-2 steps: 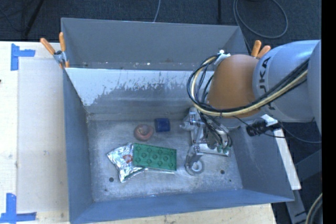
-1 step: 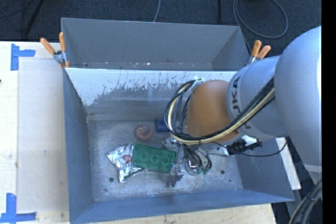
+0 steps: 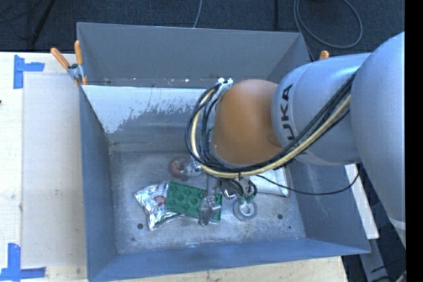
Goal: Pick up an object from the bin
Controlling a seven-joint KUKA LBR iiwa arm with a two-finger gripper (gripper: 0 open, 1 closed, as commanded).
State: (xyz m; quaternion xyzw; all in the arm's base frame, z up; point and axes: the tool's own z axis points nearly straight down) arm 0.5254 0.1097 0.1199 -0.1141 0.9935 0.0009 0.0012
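end effector [image 3: 212,207] over grn block [image 3: 183,197]

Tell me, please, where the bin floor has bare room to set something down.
Bare floor lies between the left wall and the crumpled foil wrapper, along the front wall, and right of the metal ring. The middle is crowded: wrapper, green studded plate, ring and gripper cluster there.

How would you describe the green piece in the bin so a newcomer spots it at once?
Start at the grey bin and look at its floor, just below the arm's orange cover. A flat green plate lies there, against a crumpled silver wrapper on its left, with a small metal ring to its right. It is the only green, straight-edged thing among them.
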